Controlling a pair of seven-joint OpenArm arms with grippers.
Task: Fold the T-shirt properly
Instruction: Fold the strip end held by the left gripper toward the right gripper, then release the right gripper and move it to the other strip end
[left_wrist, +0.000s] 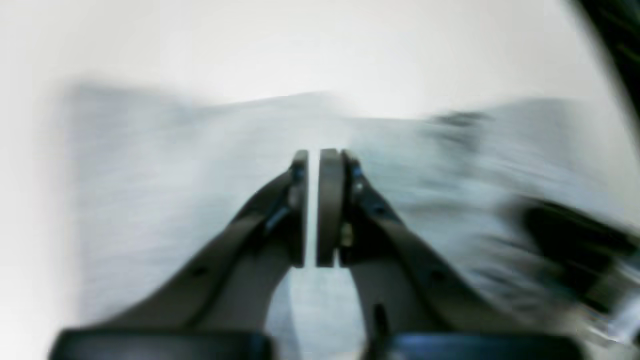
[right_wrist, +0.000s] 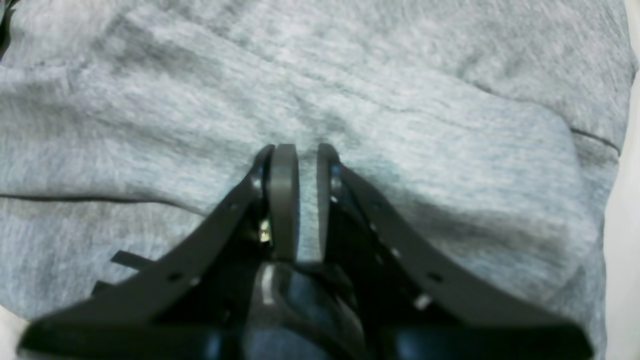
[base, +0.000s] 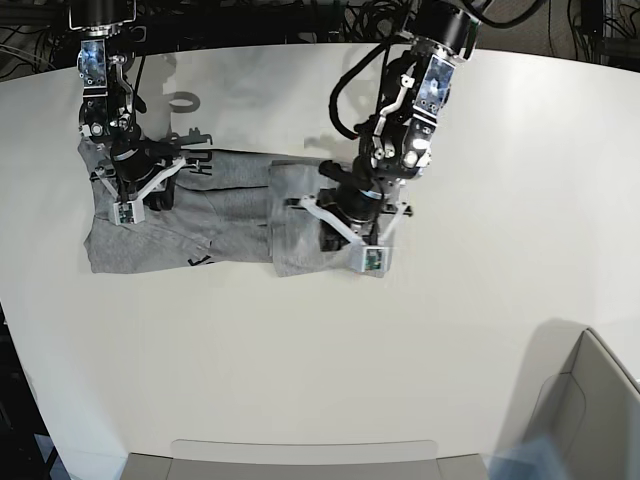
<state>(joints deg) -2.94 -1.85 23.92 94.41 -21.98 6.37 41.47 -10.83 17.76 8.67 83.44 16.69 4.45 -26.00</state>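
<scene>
Worktop (base: 300, 380): smooth white surface, matte, curved along its far edge.
T-shirt (base: 200, 225): heather-grey knit, soft and mottled, lying flat on the far left part of the worktop. It forms a wide band, with one end turned over into a doubled panel at its right. Black lettering peeps out at the near edge and the far edge.
T-shirt, close view (right_wrist: 400, 100): flecked cotton weave, shallow creases, a dark seam line running across; layered edges visible at the right.
Right claw (right_wrist: 300, 155): dark, flat-faced fingers standing a narrow gap apart, held above the worktop, with grey cloth showing between them; whether it pinches a fold cannot be told.
Right claw, overhead (base: 135, 195): over the left end of the garment.
Left claw (left_wrist: 315, 160): clenched, flat pads nearly meeting with only a thin slit between, nothing caught in it; this view is heavily blurred.
Left claw, overhead (base: 350, 225): above the folded right end of the T-shirt.
Arms: black jointed links with pale brackets.
</scene>
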